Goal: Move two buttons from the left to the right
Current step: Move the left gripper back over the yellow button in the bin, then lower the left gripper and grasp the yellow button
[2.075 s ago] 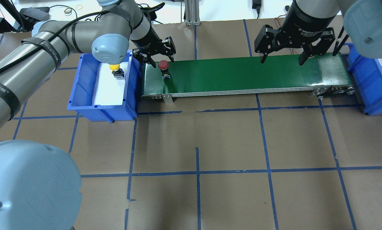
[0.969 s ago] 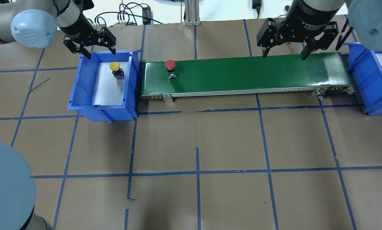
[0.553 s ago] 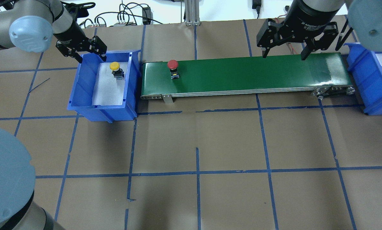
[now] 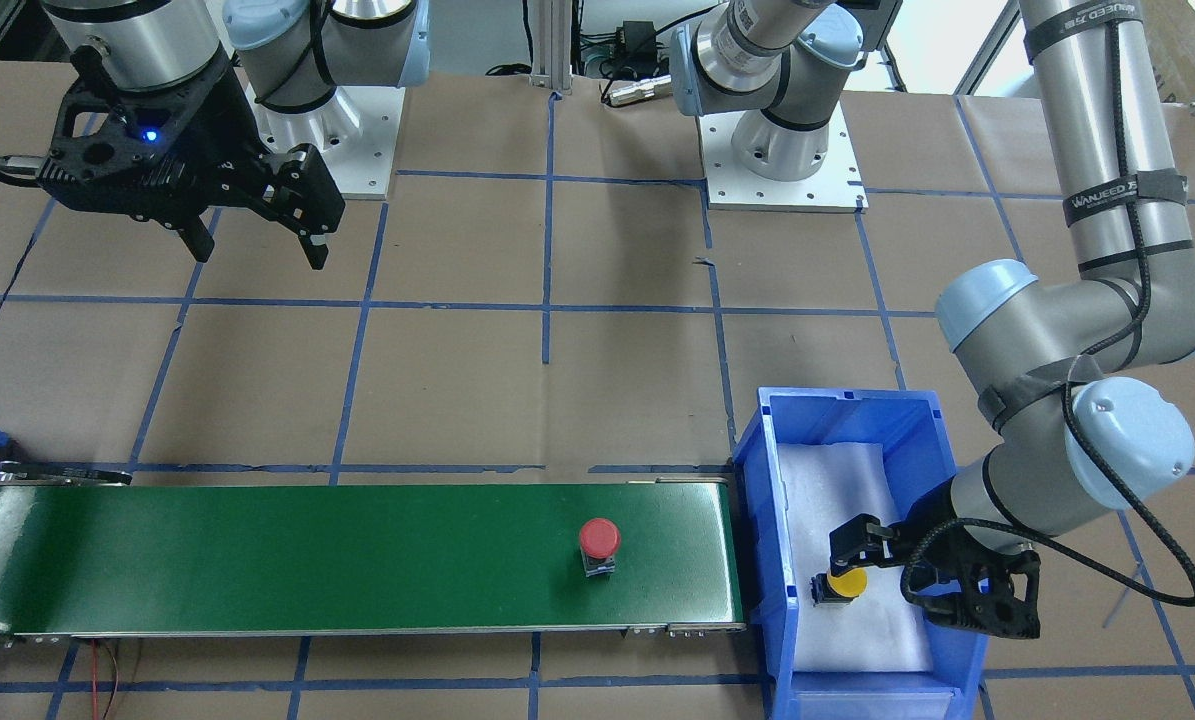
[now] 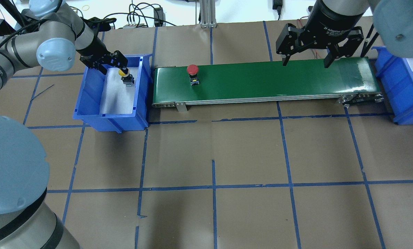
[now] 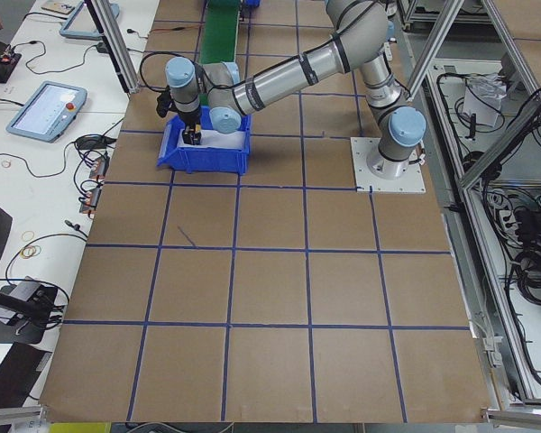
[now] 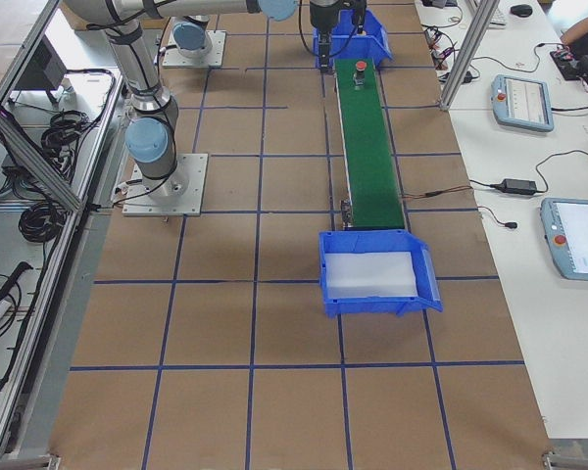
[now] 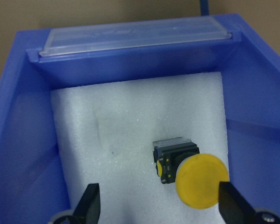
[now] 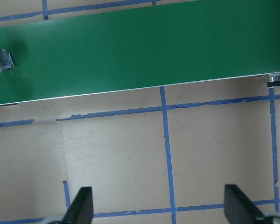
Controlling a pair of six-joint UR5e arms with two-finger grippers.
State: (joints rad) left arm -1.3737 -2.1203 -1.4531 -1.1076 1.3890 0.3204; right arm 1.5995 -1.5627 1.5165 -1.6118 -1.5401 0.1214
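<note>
The yellow button (image 5: 123,72) stands on white foam in the left blue bin (image 5: 88,90). My left gripper (image 5: 109,65) is open and above that bin. In the left wrist view the yellow cap (image 8: 201,181) sits between the fingers, close to the right-hand fingertip (image 8: 229,201), with no contact that I can make out. The red button (image 5: 192,70) stands upright on the green conveyor belt (image 5: 279,77) near its left end; it also shows in the front view (image 4: 598,540). My right gripper (image 5: 305,62) is open and empty, above the table beside the belt.
A second blue bin (image 5: 396,86) with a white liner stands off the belt's right end. The left bin's walls (image 8: 28,140) are below my left gripper. Brown paper with blue tape lines covers the table (image 5: 213,155).
My left gripper has moved from over the belt's left end to above the bin, next to the yellow button. The red button has travelled a little to the right on the belt.
</note>
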